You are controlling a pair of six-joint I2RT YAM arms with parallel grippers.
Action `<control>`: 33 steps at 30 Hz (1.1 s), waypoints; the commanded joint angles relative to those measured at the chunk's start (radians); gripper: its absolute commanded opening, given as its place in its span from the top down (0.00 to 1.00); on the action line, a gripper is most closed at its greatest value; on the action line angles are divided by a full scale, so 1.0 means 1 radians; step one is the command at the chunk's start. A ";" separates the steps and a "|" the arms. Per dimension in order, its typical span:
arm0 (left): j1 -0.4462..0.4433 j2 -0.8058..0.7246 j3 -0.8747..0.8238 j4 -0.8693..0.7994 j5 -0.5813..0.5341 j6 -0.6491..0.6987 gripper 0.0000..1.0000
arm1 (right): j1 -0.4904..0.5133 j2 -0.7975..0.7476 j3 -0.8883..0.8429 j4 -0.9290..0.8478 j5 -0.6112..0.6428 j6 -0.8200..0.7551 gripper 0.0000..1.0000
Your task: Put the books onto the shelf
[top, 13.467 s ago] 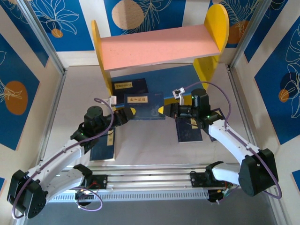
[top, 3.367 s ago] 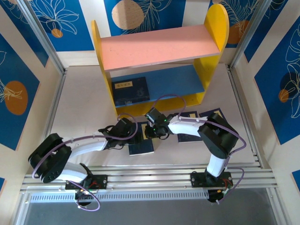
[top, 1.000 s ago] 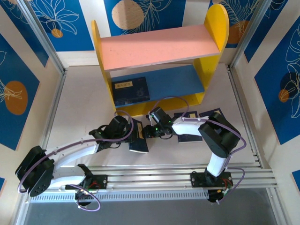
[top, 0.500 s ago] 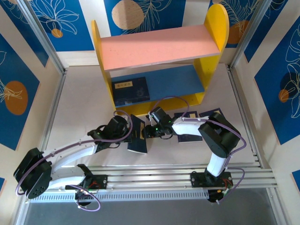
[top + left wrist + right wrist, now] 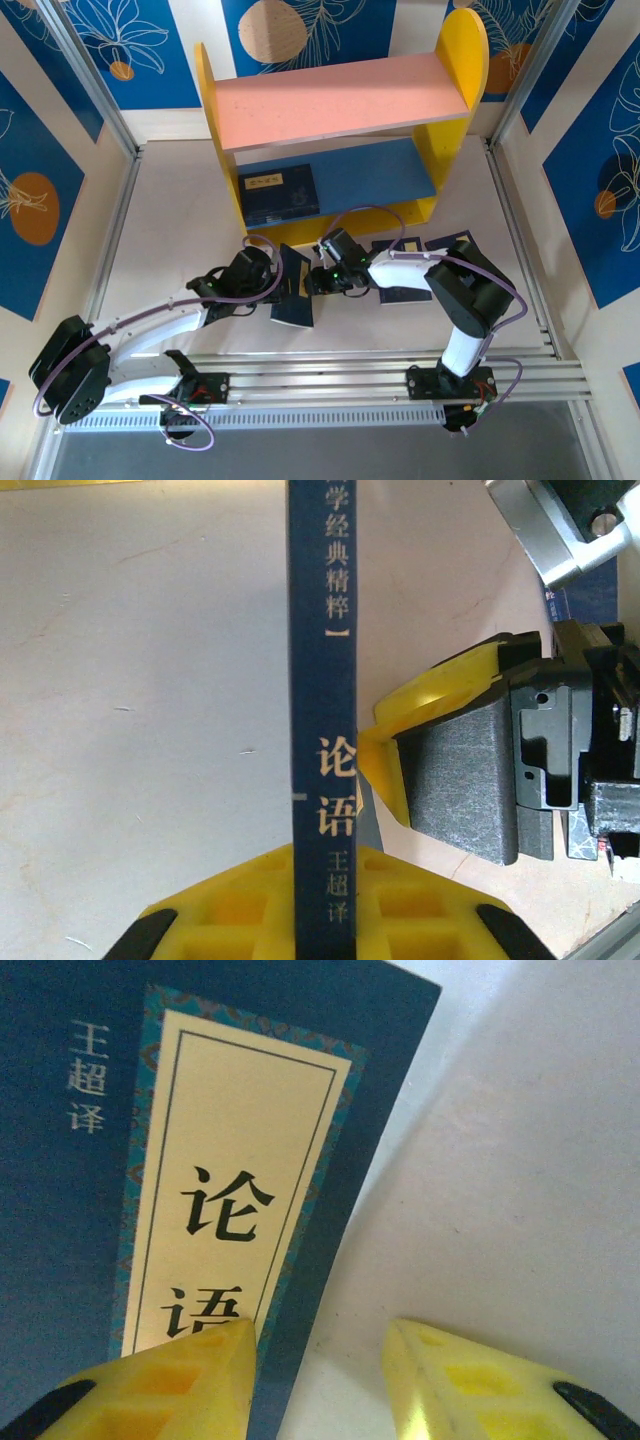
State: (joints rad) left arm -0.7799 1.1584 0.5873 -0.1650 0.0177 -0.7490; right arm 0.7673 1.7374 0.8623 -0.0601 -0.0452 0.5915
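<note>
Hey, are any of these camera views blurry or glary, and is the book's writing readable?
Top external: even light, no glare, thin dark navy book sharp, lettering too small. Left wrist: its gold spine characters crisp. Right wrist: tan label slightly soft but readable, yellow fingertips blurred, soft shadow on the white table.

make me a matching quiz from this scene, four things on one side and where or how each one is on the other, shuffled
Things
1. left gripper
2. right gripper
3. shelf book
4. table books

States
A. lying flat on the blue lower board
B. open, one fingertip at the cover of the held book
C. lying flat on the table
D. shut on the held book, which stands on edge

Pairs: 1-D, 2-B, 3-A, 4-C
</note>
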 commanded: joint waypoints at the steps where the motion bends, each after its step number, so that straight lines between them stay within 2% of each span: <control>1: -0.002 -0.007 0.022 0.004 -0.003 0.032 1.00 | -0.018 -0.007 -0.013 -0.162 0.073 -0.021 0.59; 11: -0.001 -0.032 0.092 -0.081 -0.002 0.061 1.00 | -0.029 -0.070 -0.009 -0.142 0.078 -0.030 0.60; 18: -0.002 -0.098 0.222 -0.227 -0.011 0.106 1.00 | -0.052 -0.125 -0.020 -0.120 0.057 -0.047 0.59; 28: -0.002 -0.149 0.568 -0.309 0.065 0.224 1.00 | -0.090 -0.271 -0.038 -0.141 0.015 -0.081 0.59; 32: -0.002 -0.134 0.708 -0.295 0.037 0.282 1.00 | -0.103 -0.395 0.003 -0.189 -0.042 -0.105 0.59; 33: -0.001 -0.126 0.742 -0.280 0.032 0.296 1.00 | -0.105 -0.438 0.013 -0.195 -0.051 -0.111 0.55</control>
State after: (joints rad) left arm -0.7799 1.0370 1.2400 -0.4793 0.0513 -0.5270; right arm 0.6697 1.3914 0.8337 -0.2146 -0.0341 0.5167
